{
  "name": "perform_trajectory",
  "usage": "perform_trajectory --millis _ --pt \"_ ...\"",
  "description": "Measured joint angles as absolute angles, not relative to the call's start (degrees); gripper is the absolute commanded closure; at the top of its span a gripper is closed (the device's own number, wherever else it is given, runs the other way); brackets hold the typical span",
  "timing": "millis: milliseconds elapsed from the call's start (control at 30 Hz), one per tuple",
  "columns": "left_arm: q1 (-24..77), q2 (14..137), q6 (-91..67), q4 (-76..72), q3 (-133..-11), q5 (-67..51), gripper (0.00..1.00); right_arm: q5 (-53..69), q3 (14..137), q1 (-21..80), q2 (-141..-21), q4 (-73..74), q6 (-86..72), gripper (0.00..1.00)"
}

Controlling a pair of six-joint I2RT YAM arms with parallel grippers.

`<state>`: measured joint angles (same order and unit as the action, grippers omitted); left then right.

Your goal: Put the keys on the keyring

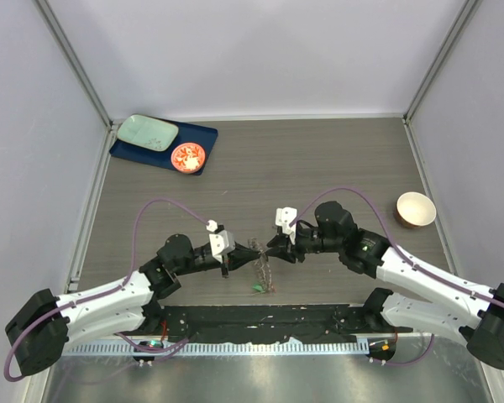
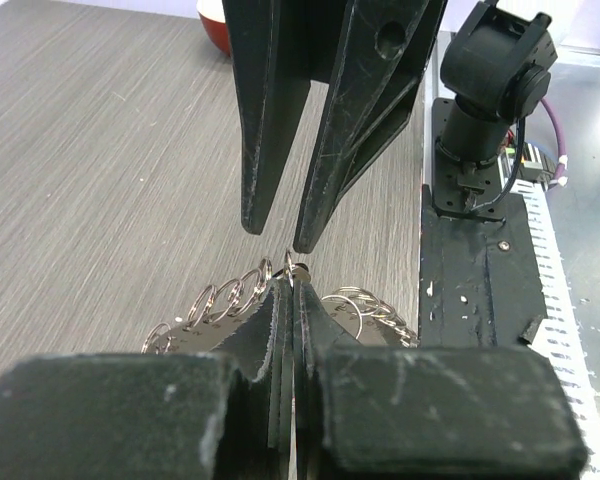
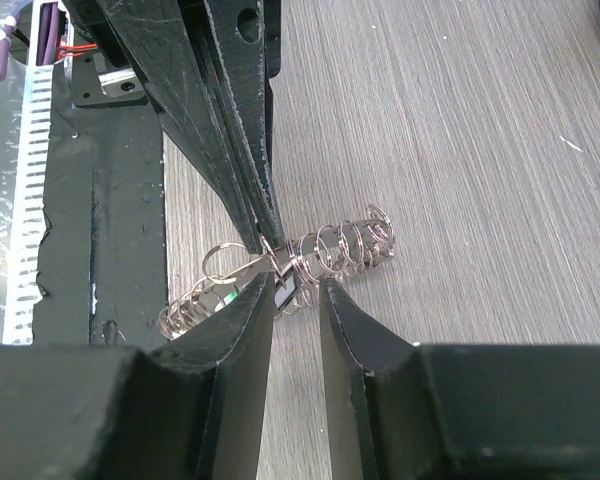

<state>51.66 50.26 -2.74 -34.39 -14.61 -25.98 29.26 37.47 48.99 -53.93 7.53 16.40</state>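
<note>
The keyring [image 1: 262,270] is a string of small silver rings [image 3: 350,245] and is held up in the air between the two arms. My left gripper [image 2: 292,285] is shut on the middle of it; the rings [image 2: 220,300] fan out to either side of its tips. From the opposite side, my right gripper [image 3: 295,285] stands open right at the same spot. A small black key [image 3: 287,290] hangs from the ring between the right gripper's fingers, against the left one. A green key [image 3: 232,296] shows under the rings, and also at the ring's near end [image 1: 256,288]. A bit of red is visible beside the green at the near end.
An orange-red dish [image 1: 188,157] and a pale green tray [image 1: 148,132] rest on a blue mat [image 1: 197,134] at the back left. A beige bowl [image 1: 415,209] stands at the right. The black base plate [image 1: 269,319] runs along the near edge.
</note>
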Motion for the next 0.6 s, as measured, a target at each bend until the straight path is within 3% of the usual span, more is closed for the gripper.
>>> perform_trajectory --millis 267,367,500,600 --pt "51.7 50.1 -3.4 -36.2 -14.5 -26.1 1.00 30.7 37.5 49.0 -54.8 6.4 16.3 0.75" --pt "51.7 49.7 -3.9 -36.7 -14.1 -26.1 1.00 31.1 37.5 49.0 -54.8 6.3 16.3 0.80" --pt "51.7 49.2 -4.1 -37.0 -13.7 -26.1 1.00 31.6 37.5 49.0 -54.8 6.4 16.3 0.97" --pt "51.5 48.9 -4.1 -37.1 -13.7 -25.9 1.00 31.9 37.5 48.9 -54.8 6.5 16.4 0.99"
